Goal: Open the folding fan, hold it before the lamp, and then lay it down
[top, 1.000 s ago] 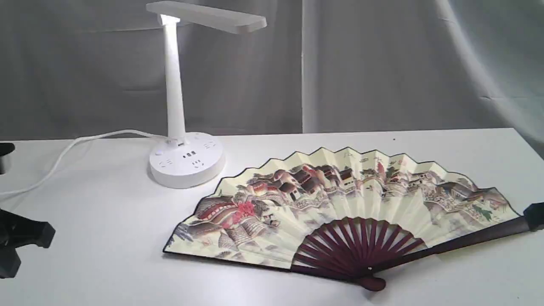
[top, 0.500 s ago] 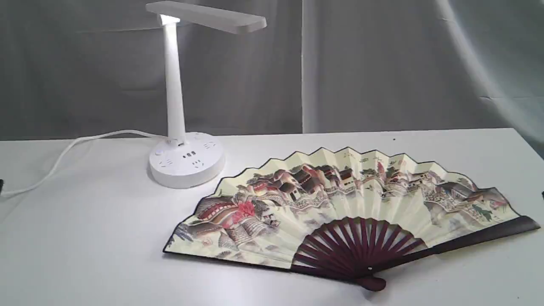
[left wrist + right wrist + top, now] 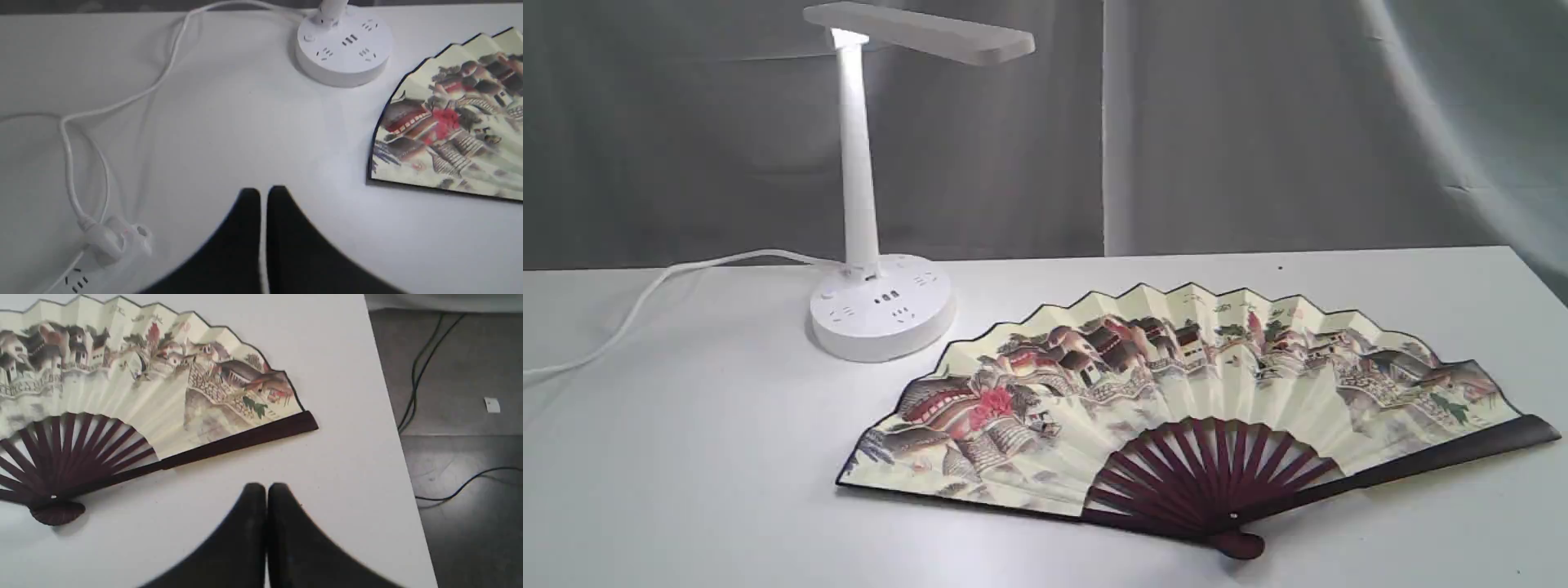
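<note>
— Where were the jaws?
— Both pairs were pressed together and empty. The left gripper [image 3: 263,195] hung over bare table [image 3: 229,122], well apart from the painted edge of the folding fan [image 3: 1176,392]. The right gripper [image 3: 266,489] hung near the fan's dark guard without touching it.
— And the fan itself?
— It lay spread fully open and flat on the table, in the lower right of the exterior view, with its pivot nearest the camera.
— The lamp?
— The lamp [image 3: 858,188] stood upright beyond the fan's left end, in the upper left. Its cord [image 3: 727,257] trailed off left.
</note>
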### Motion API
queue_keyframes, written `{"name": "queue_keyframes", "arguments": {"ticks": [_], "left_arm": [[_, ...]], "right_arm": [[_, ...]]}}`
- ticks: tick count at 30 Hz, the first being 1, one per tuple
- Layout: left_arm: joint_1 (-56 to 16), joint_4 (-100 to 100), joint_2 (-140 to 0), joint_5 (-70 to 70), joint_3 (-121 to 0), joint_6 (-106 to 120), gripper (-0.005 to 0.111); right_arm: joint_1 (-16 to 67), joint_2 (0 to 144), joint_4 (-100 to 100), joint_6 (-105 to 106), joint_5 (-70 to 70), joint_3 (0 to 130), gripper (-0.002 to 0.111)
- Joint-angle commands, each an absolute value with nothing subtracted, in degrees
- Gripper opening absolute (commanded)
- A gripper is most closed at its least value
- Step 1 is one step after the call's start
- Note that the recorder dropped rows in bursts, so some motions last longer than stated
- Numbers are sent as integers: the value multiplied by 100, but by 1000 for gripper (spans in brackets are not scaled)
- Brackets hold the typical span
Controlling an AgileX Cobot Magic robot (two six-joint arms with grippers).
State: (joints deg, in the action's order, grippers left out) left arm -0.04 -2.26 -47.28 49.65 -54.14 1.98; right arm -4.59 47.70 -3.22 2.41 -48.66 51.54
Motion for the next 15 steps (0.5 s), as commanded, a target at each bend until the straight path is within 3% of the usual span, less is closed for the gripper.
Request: {"name": "queue_keyframes", "arguments": {"ticks": [1, 15], "left_arm": [[7, -228, -4295, 4984, -5430, 177, 0], [0, 0, -3206, 4783, -5430, 94, 0]], "right_arm": [[-456, 4261, -297, 272, -4968, 5116, 0], [-456, 2609, -387, 465, -5631, 5116, 0]]}}
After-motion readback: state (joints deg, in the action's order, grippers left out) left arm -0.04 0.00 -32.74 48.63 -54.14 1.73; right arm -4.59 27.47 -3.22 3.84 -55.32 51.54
